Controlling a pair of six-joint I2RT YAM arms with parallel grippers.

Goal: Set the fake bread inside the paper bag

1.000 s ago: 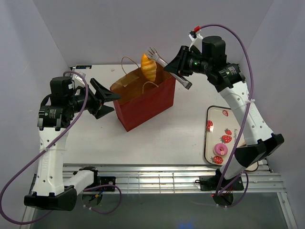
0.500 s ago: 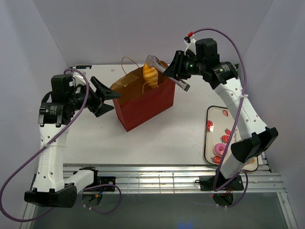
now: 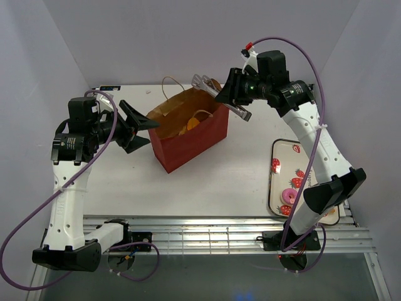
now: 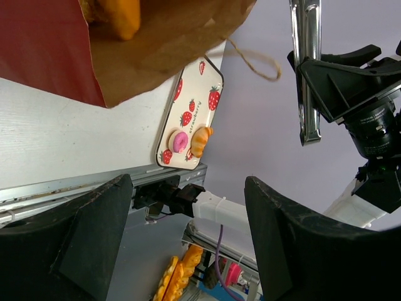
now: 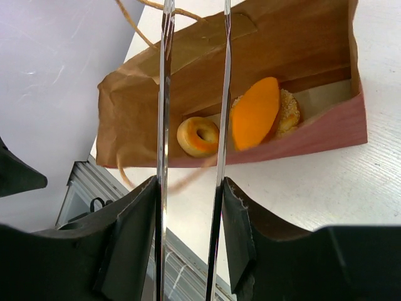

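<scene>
While your right gripper [image 5: 189, 185] hangs by the bag's far rim, tongs [image 3: 216, 95]: pinched around the middle between your fingers, the two silver arms sprung apart, nothing between them, touching nothing.
Left gripper [image 3: 149, 132]: fingers spread wide, just beside the bag's left corner. Can't tell whether they touch the paper.
Paper bag [image 3: 194, 141]: upright on the table [image 3: 238, 163], mouth gaping, red-brown outside, tan inside.
Room: your tong tips sit over the far wall, clear of the paper. There's bare table between bag and tray.
Croissant [image 5: 255, 113]: glossy orange, down on the bag's floor, leaning on a crumb-coated piece [image 5: 289, 110], with a golden ring doughnut [image 5: 198, 136] just beside.
Tray [image 3: 280, 150]: strawberry print, at your right, with a pink-iced doughnut [image 4: 180, 142] and a second croissant [image 4: 200, 140] lying apart on it.
</scene>
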